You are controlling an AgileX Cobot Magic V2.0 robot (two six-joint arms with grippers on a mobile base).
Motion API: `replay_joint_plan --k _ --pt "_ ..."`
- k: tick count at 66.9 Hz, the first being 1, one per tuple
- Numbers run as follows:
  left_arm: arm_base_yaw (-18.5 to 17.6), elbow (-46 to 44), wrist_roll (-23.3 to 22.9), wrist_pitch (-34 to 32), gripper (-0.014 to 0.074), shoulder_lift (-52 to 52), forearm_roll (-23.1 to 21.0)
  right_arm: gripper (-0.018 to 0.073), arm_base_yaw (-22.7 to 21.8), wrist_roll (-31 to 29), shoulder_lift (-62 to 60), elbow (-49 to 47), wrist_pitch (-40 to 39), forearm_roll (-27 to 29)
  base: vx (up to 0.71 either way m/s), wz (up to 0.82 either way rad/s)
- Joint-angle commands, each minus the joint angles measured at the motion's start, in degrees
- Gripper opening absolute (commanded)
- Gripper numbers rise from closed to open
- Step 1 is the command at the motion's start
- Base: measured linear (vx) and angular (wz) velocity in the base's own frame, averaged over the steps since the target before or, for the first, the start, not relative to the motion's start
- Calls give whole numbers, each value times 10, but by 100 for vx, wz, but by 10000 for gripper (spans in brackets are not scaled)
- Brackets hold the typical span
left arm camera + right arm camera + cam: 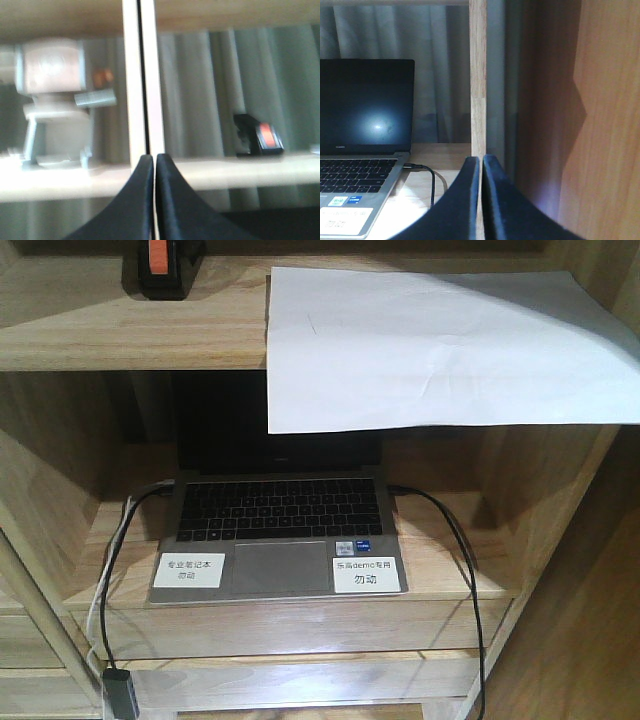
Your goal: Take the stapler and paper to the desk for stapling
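Front view: stapler (160, 265) stands on the upper shelf (100, 330), far left, orange-red patch facing out. Paper (440, 350) lies on the same shelf to its right, apart from it, its front edge hanging past the shelf lip over the bay below. Open laptop (275, 530) sits on the lower shelf (430, 575), screen dark, cables (480, 635) plugged in on both sides.

Left end effector (154, 158): fingers pressed together, nothing between them. Stapler on a shelf ahead, to its right.

Right end effector (480, 159): likewise closed and empty, lined up with a wooden upright (478, 75). Laptop to its left.
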Motion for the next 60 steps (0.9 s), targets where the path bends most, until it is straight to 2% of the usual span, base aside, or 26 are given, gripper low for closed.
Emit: replay_joint_plan --k 1,9,17,36,47,54,60 --pt "-2 -82 -6 71 -7 63 -7 -9 0 -4 -8 1 -42 -5 0 0" --pt "-2 -162 -6 196 -7 140 -7 -9 0 -4 -8 1 -42 -5 0 0" --pt "-2 -199 -6 250 -7 196 -7 -9 0 -4 -8 1 -42 -5 0 0" --pt "-2 -198 -6 249 -7 231 -7 -9 0 -4 -8 1 -42 -5 0 0" --pt "-2 -198 -6 221 1 231 -7 -9 0 -4 -8 1 -42 -5 0 0" --pt "-2 -199 -6 208 36 231 -7 -9 0 -4 -8 1 -42 -5 0 0" --pt "-2 -199 -6 199 102 231 -7 -9 0 -4 -8 1 -42 -5 0 0"
